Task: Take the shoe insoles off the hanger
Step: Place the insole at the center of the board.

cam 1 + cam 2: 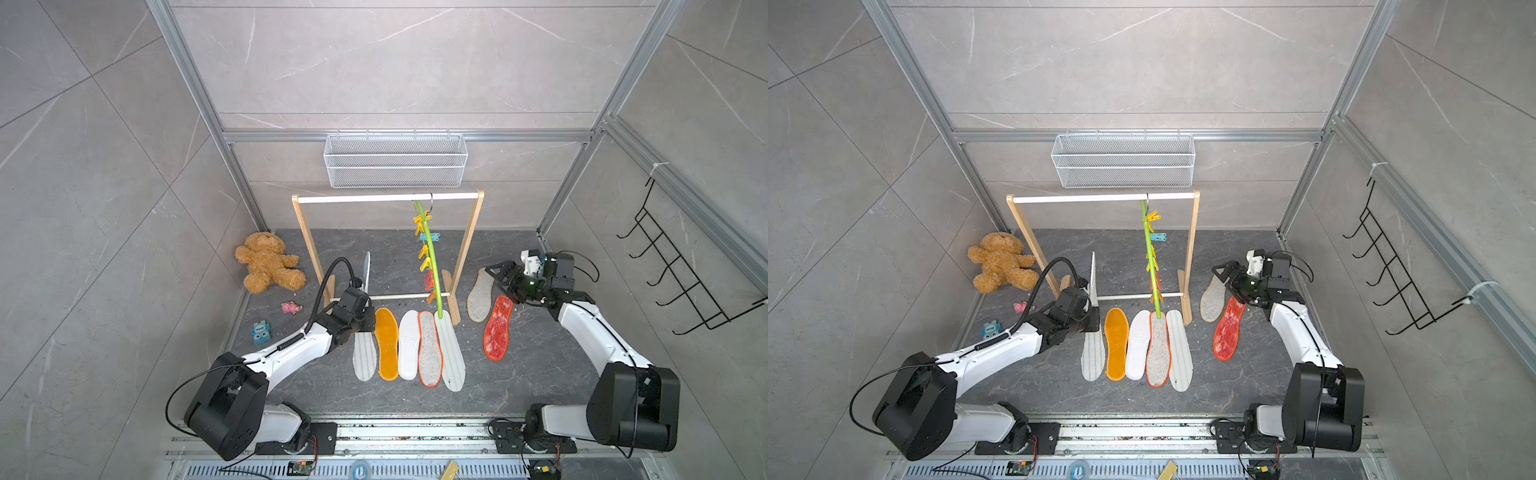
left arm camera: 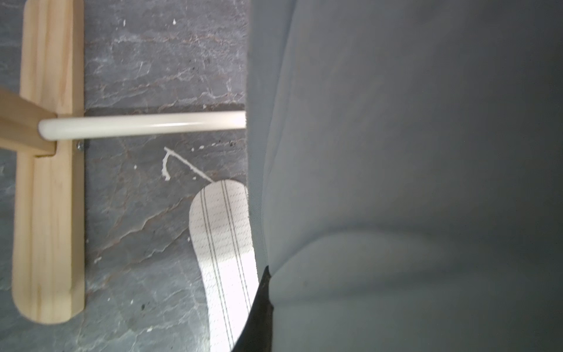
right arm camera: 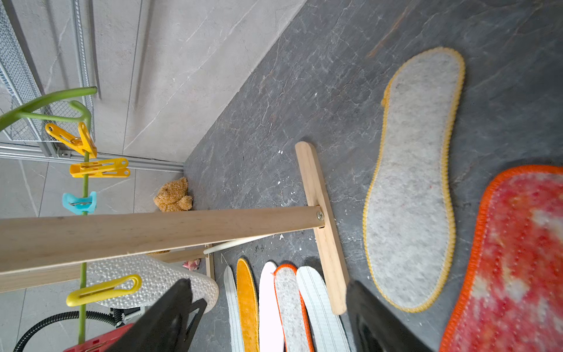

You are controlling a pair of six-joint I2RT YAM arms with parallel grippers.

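In both top views the hanger (image 1: 432, 266) (image 1: 1152, 266) is seen dangling from the white rail of the wooden rack (image 1: 374, 198), its clips (image 1: 424, 251) bare, while seven insoles are spread flat on the table (image 1: 540, 374). The blue-grey insole (image 1: 366, 270) (image 1: 1093, 278) is held upright, edge-on, by the left gripper (image 1: 365, 303) (image 1: 1094, 309), above the striped insole (image 1: 364, 353) at the end of the row. The step in hand is judged to be the laying down of this last piece. It is best tipped flat and lowered onto bare table beside the row, clear of the rack's lower bar, before the grip is released. The right gripper (image 1: 505, 282) (image 1: 1229, 278) is poised above the felt insole (image 1: 480, 295) and the red mesh insole (image 1: 498, 328), touching neither as far as can be told. In the left wrist view the blue-grey insole (image 2: 396, 152) fills most of the frame, pinched by pressed-together jaws, of which only one dark finger (image 2: 259, 304) is glimpsed. In the right wrist view the right gripper (image 3: 268, 286) is shown spread wide and empty, with the hanger (image 3: 83, 183) and its vacant clips (image 3: 100, 167) beyond the rack's leg.
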